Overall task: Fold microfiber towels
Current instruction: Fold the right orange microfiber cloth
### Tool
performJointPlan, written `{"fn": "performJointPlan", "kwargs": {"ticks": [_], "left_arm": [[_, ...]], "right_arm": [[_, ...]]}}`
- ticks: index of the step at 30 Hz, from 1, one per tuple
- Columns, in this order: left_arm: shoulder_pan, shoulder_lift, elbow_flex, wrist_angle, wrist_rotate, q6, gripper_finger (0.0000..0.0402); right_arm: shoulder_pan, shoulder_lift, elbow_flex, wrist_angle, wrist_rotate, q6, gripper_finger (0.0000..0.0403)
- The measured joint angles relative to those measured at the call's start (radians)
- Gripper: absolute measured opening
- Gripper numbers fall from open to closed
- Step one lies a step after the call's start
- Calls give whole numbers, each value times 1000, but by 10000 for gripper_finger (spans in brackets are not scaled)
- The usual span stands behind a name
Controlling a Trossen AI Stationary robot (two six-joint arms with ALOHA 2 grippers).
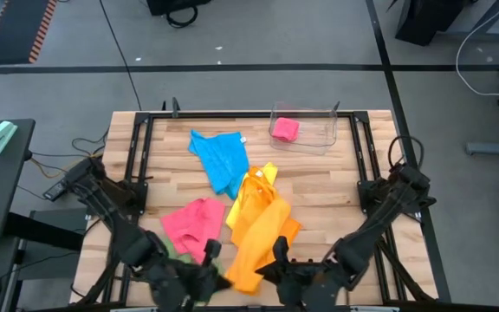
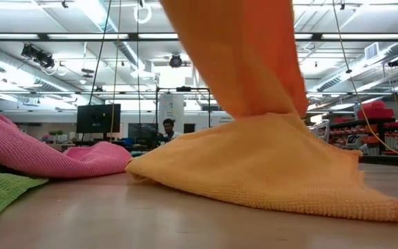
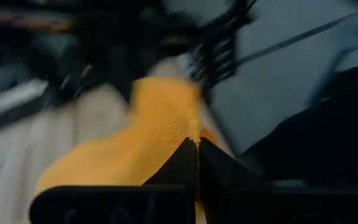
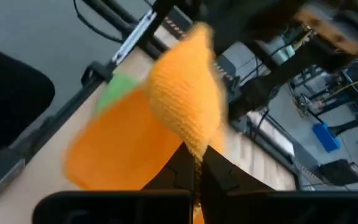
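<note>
My left gripper (image 3: 197, 146) and right gripper (image 4: 196, 163) each pinch the soft orange microfiber towel (image 1: 262, 230); I should lift both corners evenly, keeping the edge taut

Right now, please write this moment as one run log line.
left gripper: shut on orange towel | right gripper: shut on orange towel | towel: partly lifted, rest on table

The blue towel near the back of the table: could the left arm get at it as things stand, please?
Probably not yet: the left gripper is shut on the orange towel at the front edge, and that towel and the pink towel lie before the blue towel.
</note>
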Motion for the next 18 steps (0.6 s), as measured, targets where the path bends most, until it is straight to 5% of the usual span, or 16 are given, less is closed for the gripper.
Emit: {"fn": "performJointPlan", "kwargs": {"ticks": [9, 18], "left_arm": [[-33, -65, 28, 170, 1, 177, 28], [56, -64, 28, -211, -27, -51, 15]], "right_arm": [[32, -1, 339, -203, -156, 107, 10], [-80, 1, 206, -352, -187, 251, 10]]}}
